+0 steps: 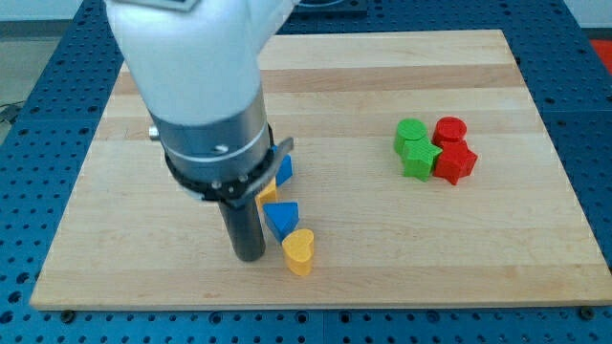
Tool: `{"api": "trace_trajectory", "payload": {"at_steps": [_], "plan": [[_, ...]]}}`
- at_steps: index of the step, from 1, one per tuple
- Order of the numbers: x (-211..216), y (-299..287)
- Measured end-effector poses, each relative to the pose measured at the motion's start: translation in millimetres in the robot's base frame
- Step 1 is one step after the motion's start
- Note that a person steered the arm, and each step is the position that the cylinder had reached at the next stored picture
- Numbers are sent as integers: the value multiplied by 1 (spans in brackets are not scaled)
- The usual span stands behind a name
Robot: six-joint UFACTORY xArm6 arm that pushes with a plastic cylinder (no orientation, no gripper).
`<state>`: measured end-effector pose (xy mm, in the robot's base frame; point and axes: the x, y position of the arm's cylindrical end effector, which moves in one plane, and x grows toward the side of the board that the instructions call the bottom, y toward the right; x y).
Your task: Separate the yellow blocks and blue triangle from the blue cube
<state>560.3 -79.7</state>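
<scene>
My tip (249,256), a bare rod grasping nothing, stood just left of the yellow heart (300,251) and blue triangle (281,217). The blue cube (284,169), seemingly half-hidden above, risked being dragged along with its close neighbours.

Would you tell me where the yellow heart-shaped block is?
The yellow heart-shaped block lies low at the view's centre-left, just below the blue triangle and right of my tip.
</scene>
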Motion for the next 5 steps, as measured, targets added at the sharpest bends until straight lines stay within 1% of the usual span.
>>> {"api": "trace_trajectory", "payload": {"at_steps": [1,2,3,4,5], "plan": [[-37,-3],[-52,-4],[-53,-11],[-74,-29],[-93,-30]]}}
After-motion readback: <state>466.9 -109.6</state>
